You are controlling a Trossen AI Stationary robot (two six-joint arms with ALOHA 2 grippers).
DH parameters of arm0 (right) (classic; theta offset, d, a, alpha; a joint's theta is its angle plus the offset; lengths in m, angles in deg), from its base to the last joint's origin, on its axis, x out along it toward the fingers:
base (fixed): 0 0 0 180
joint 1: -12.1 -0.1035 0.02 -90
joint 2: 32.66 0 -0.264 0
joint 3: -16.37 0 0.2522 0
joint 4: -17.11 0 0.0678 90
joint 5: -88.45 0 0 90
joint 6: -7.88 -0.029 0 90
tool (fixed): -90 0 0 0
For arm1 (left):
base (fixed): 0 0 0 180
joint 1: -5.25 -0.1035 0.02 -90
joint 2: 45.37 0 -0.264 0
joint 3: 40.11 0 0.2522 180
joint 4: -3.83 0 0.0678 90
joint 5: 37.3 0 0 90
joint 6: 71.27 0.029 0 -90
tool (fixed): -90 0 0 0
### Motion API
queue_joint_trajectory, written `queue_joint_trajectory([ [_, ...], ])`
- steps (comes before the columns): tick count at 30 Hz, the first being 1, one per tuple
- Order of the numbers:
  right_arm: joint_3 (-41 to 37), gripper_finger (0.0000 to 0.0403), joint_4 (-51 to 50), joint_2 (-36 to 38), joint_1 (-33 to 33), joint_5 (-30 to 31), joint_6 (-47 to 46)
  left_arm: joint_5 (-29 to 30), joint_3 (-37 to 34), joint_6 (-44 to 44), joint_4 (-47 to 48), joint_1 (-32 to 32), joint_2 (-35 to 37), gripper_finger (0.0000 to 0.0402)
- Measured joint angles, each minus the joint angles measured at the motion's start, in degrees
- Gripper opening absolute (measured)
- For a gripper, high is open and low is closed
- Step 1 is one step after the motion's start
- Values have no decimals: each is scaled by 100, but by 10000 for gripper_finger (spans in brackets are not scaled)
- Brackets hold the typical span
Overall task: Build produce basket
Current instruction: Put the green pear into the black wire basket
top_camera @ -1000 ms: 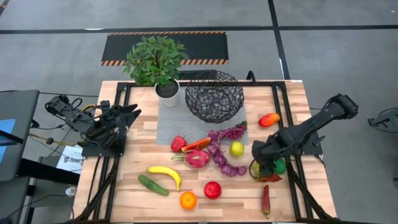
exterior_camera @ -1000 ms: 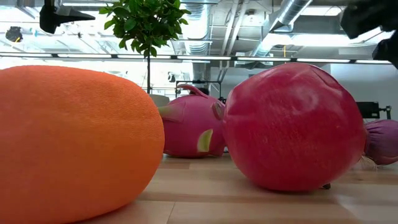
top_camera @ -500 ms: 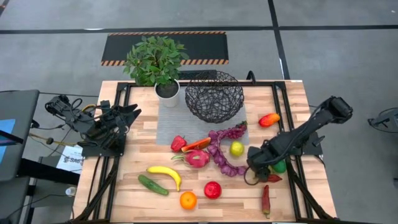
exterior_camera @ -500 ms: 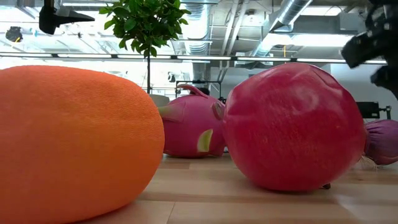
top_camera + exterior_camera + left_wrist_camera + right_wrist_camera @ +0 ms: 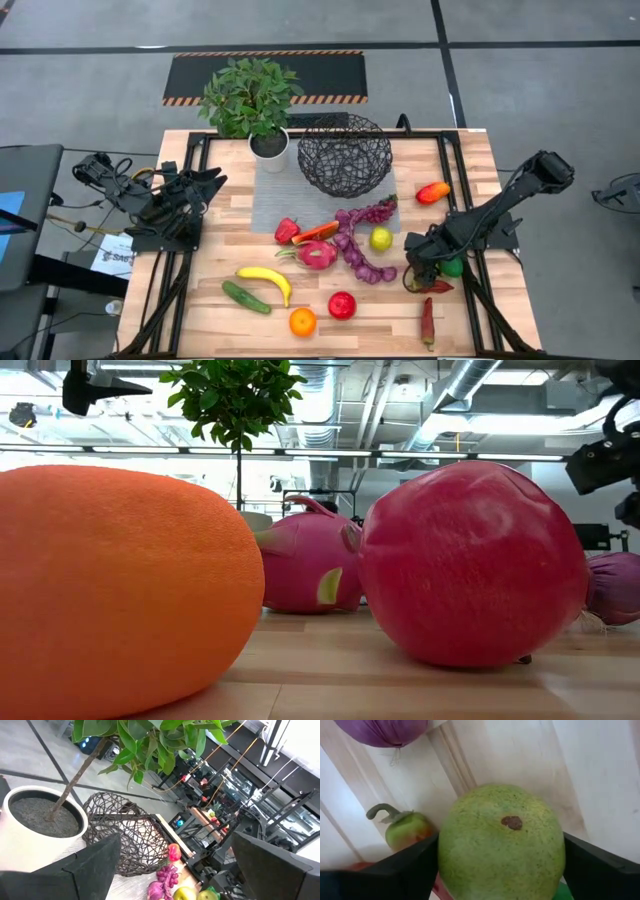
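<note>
High view showed the round black wire basket (image 5: 345,154) empty, all produce left on the table (image 5: 200,320); right tool (image 5: 418,268), released, straddled a speckled green pear (image 5: 501,839).

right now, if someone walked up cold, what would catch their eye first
Probably the black wire basket, sitting empty at the back of the table beside the potted plant, with bright toy produce scattered in front of it. Next, the right claw, open around a green pear near the table's right edge.
</note>
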Motion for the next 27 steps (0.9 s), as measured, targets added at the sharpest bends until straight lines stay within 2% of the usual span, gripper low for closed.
queue_joint_trajectory([
  [5, 136, 312, -107, 115, 168, -18, 4, -4, 0, 1, 14, -1, 0, 364],
  [10, 718, 311, -159, 456, 513, 90, 56, -4, 0, 2, 26, 0, 0, 364],
  [14, 1435, 319, -220, 751, 1018, 228, 488, -4, 0, -4, 26, -1, 0, 364],
  [21, 2908, 323, -154, 749, 2721, 1088, 2201, -4, 0, -7, 25, -2, 0, 364],
  [27, 3786, 328, -78, -56, 4453, 1139, 3830, -7, 0, -11, 24, 0, 0, 364],
])
